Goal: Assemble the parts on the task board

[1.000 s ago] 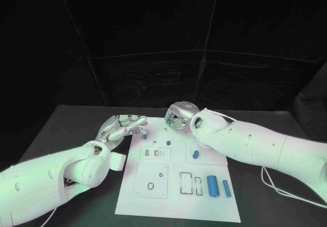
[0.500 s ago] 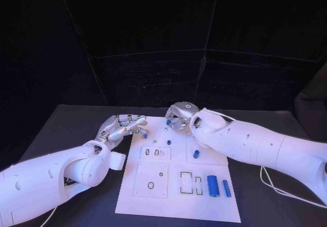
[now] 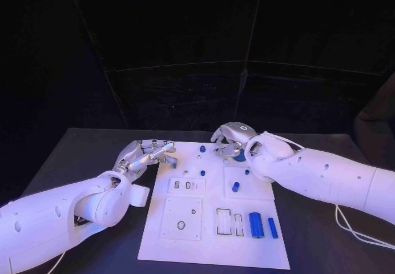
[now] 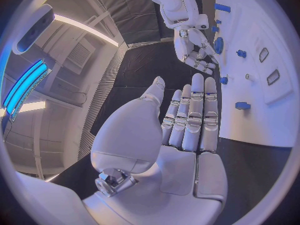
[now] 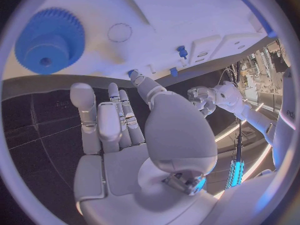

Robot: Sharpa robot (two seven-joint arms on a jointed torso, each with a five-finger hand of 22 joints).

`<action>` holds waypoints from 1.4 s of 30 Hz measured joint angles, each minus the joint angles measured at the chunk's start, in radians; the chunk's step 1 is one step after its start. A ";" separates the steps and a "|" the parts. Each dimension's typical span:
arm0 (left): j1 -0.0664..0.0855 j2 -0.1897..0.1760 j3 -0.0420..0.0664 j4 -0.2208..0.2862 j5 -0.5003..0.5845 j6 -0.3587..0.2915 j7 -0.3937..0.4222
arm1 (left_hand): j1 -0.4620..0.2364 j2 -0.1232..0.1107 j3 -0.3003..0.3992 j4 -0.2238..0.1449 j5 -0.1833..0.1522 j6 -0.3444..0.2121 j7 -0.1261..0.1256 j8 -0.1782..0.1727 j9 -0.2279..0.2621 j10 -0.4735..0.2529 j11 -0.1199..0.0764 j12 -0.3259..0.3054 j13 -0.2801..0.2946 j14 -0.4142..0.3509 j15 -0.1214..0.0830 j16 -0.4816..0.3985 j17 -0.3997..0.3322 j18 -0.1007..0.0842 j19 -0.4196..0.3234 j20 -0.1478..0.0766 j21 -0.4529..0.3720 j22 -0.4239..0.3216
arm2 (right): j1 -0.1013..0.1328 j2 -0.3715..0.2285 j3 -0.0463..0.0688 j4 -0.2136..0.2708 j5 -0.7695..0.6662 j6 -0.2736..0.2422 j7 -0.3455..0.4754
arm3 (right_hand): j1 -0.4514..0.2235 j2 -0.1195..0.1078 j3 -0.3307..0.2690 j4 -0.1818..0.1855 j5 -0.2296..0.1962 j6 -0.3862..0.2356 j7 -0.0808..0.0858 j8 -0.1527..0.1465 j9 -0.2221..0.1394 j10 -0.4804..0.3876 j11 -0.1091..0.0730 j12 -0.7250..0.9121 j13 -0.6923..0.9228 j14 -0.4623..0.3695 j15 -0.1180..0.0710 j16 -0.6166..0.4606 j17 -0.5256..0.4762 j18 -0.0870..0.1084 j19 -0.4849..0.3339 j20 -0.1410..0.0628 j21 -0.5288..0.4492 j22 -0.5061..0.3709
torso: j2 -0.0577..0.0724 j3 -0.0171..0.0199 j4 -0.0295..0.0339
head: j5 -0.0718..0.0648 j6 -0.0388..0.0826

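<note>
The blue gear (image 5: 49, 40) looks light, stiff, slick plastic; grip it by its toothed rim. The right hand (image 3: 231, 142) and left hand (image 3: 149, 154) are only part open, holding nothing.

Two bulky white plastic-shelled arms, smooth and rounded, dotted with small dark screw holes along their casings. Each ends in a silver metal many-fingered hand — the left hand (image 3: 148, 154), the right hand (image 3: 230, 140) — with white palm plates and segmented grey fingers. A thin white cable loops from the right arm near 4 o'clock.
</note>
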 measured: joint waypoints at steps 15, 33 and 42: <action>0.000 -0.004 0.000 0.004 0.000 0.005 -0.002 | 0.000 0.000 0.001 -0.001 0.000 0.000 0.000 0.000 0.000 0.000 0.000 0.000 0.000 0.000 0.000 0.000 0.002 0.000 0.000 0.000 0.000 -0.001 | 0.003 -0.208 0.021 0.106 0.229 0.109 -0.009 | -0.007 -0.015 -0.320 0.184 0.078 -0.018 -0.041 -0.009 -0.004 0.168 -0.048 0.685 0.685 -0.001 -0.047 0.164 0.259 -0.040 0.121 -0.047 0.165 0.251 | 0.000 0.0067 -0.0139 | -0.019 0.007; 0.000 0.003 -0.001 -0.003 0.000 0.008 -0.003 | 0.004 0.004 0.003 -0.003 0.000 0.000 0.000 0.000 0.000 0.000 0.000 0.000 0.000 0.000 0.000 0.000 0.003 0.000 0.000 0.000 0.000 -0.001 | 0.003 -0.168 0.022 0.070 0.206 0.181 -0.073 | 0.074 0.022 -0.365 0.228 0.110 -0.027 -0.033 0.001 -0.004 0.192 -0.043 0.977 1.030 -0.001 -0.041 0.206 0.270 -0.039 0.137 -0.034 0.202 0.314 | 0.002 0.0053 -0.0113 | -0.022 0.001; 0.000 0.003 -0.001 -0.004 0.001 0.010 -0.003 | 0.004 0.004 0.003 -0.003 0.000 0.000 0.000 0.000 0.000 0.000 0.000 0.000 0.000 0.000 0.000 0.000 0.004 0.000 0.000 0.000 0.000 -0.002 | 0.003 -0.160 0.023 0.060 0.176 0.191 -0.096 | 0.109 0.039 -0.346 0.210 0.112 -0.020 -0.033 0.012 -0.003 0.242 -0.043 1.090 1.154 -0.001 -0.041 0.223 0.270 -0.055 0.153 -0.036 0.221 0.349 | 0.003 0.0048 -0.0118 | -0.020 -0.002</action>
